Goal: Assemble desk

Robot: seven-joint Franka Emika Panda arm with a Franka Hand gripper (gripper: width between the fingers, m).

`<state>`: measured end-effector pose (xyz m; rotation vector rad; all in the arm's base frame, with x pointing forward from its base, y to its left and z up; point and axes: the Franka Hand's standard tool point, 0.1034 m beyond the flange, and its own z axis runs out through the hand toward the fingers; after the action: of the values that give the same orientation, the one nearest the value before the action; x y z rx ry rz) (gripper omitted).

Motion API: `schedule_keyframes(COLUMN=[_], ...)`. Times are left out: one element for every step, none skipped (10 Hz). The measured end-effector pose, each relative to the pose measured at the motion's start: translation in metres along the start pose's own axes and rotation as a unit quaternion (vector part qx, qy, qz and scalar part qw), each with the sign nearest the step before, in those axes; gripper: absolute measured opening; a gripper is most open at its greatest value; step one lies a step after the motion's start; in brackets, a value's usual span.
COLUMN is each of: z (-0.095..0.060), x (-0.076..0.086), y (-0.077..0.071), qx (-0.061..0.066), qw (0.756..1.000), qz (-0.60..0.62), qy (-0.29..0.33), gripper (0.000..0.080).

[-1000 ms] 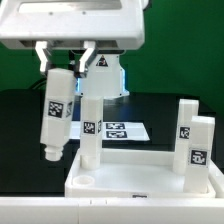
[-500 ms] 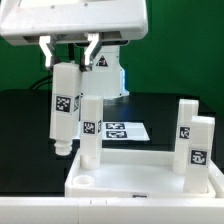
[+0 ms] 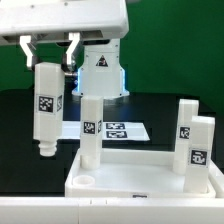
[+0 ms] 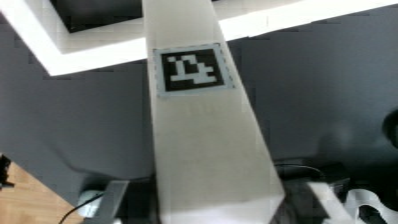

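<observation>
Above black table [image 3: 20,120], gripper [image 3: 46,52] clamping tagged leg [image 3: 46,108], fingertips partly hidden

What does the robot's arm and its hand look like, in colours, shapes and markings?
The arm ends in a big white, boxy housing with rounded edges. The hand has two slim white fingers with dark edges. In the wrist view its parts look grey. A triangular warning marking and dark cables are discernible.

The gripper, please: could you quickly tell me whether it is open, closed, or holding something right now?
Gripper: closed on a white desk leg, held upright in the air, off the exterior view's left of the desk top.
</observation>
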<state>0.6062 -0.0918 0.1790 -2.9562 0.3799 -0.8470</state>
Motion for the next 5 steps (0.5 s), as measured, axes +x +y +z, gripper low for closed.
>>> schedule_keyframes(z=[0.007,0.01,0.013,0.017,0.02], x=[-0.005,-0.002,-0.002,-0.004,-0.006], y=[-0.013,-0.022,-0.026,-0.03,-0.031], qx=[0.005,0.009,0.011,0.012,0.012], qw=[1.0,1.0,1.0,1.0,1.0], qz=[0.011,0.013,0.015,0.022,0.022], qy=[-0.006,-0.005,-0.006,-0.009,-0.011], gripper=[0.0291,0.0291,0.0291,0.0291,0.0291])
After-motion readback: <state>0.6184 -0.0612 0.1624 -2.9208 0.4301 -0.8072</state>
